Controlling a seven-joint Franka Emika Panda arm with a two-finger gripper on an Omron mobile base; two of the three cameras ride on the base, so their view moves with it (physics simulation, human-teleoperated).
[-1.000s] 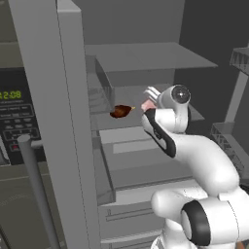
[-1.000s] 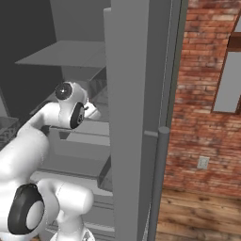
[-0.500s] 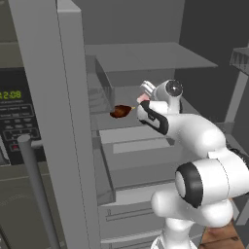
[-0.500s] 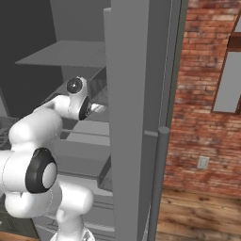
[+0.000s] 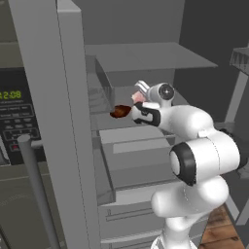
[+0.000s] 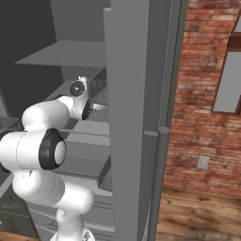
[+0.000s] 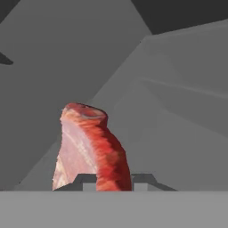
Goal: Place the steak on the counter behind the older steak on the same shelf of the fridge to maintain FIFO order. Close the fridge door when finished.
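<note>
Steak [image 7: 89, 149] clamped between the gripper [image 7: 114, 180] fingers at lower centre of hand view, older steak [image 5: 120, 111] mid-frame in left base view on fridge shelf [image 5: 127, 132].

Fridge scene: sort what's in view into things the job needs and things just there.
Job:
- steak, held in the shut end effector
- older steak
- shelf
- fridge

Just there:
- microwave
- brick wall

Pale pink steak [image 7: 87, 149] on edge, dark older steak [image 5: 120, 112] on shelf [image 5: 146, 132]
</note>
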